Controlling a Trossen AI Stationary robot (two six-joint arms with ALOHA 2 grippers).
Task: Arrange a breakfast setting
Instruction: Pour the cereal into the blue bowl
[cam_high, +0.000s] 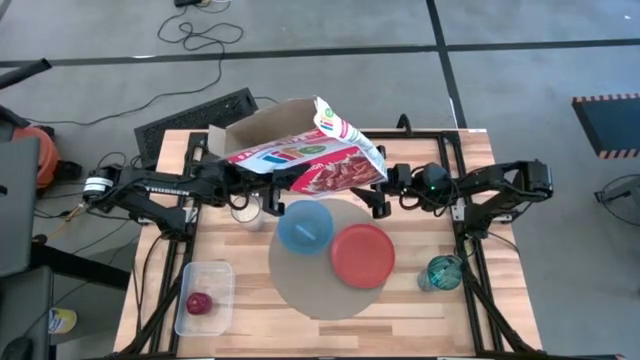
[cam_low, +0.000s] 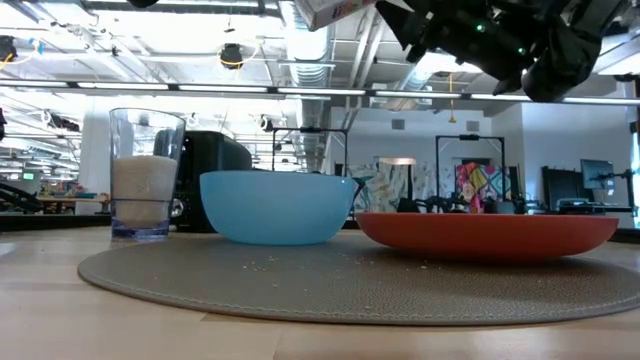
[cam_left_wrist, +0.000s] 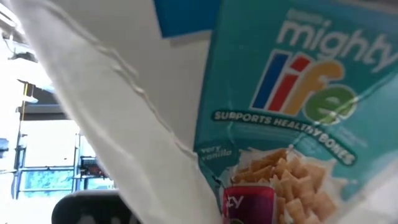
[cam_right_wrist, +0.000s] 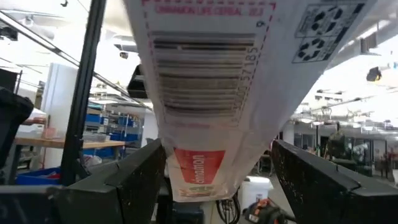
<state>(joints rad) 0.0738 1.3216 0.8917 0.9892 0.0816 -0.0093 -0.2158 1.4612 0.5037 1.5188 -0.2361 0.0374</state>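
A tilted cereal box (cam_high: 300, 155) hangs between my two arms, above the light-blue bowl (cam_high: 304, 226). The bowl and the red-orange plate (cam_high: 362, 254) stand on the round grey-beige mat (cam_high: 320, 290). My right gripper (cam_high: 379, 196) is part open around the box's right end. My left gripper (cam_high: 240, 186) is at the box's left end, its tip in view against the box's printed front. The teal glass (cam_high: 441, 272) stands on the table right of the mat. The red apple (cam_high: 198, 302) lies in a clear tub (cam_high: 212, 275). Spoon and toast are out of view. My right gripper has the box's closed end, below the barcode panel (cam_right_wrist: 202, 168), between its two fingers (cam_right_wrist: 134, 180), one on each side. The fingers come level from the table's right. The box is lifted clear and tilted over the bowl.
A clear glass with a white filling (cam_low: 145, 185) stands left of the bowl, at the mat's far-left rim. A dark appliance (cam_low: 225, 175) shows behind it. Crumbs lie on the mat (cam_low: 270, 262). Bare table lies in front of the mat.
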